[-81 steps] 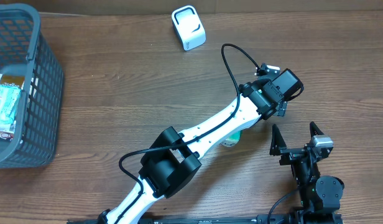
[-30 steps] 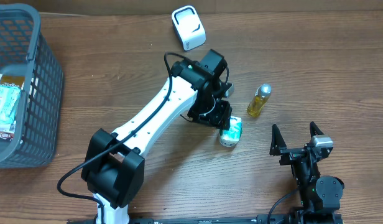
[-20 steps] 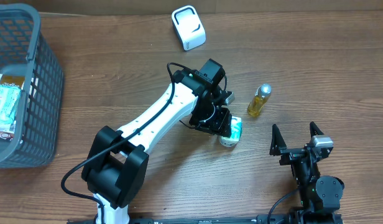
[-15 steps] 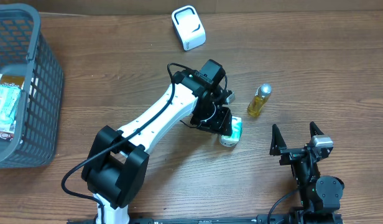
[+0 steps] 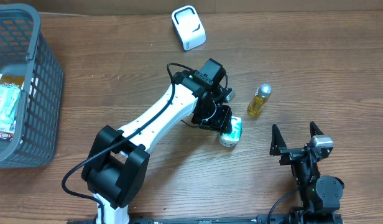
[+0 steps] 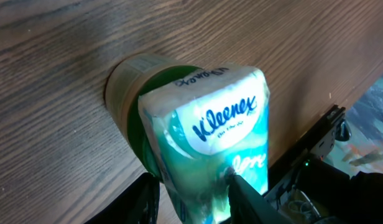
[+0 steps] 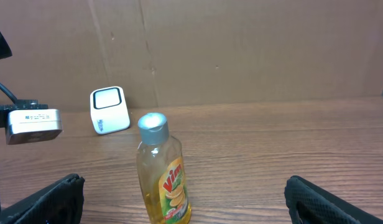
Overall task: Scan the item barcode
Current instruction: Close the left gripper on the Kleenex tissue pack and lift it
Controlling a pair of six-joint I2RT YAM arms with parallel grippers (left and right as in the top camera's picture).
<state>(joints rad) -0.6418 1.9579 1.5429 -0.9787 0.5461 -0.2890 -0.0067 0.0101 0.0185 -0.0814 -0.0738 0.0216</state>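
A: Progress?
B: Early. Left gripper [image 6: 191, 196] closing on Kleenex pack [image 6: 204, 124], mid-table [image 5: 117, 74], propped on round green tub [image 6: 126, 87]. Not lifted, well apart from white scanner [image 5: 188, 27]. Right gripper [image 5: 293, 134] wide open, holding nothing.
A: Text?
B: "Kleenex" on pack, "Vim" on yellow bottle [image 7: 161, 174]. No barcode visible.

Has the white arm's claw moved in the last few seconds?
Yes. The left gripper swung left, from beside the yellow bottle to the tissue pack, ending farther below the fixed white scanner.
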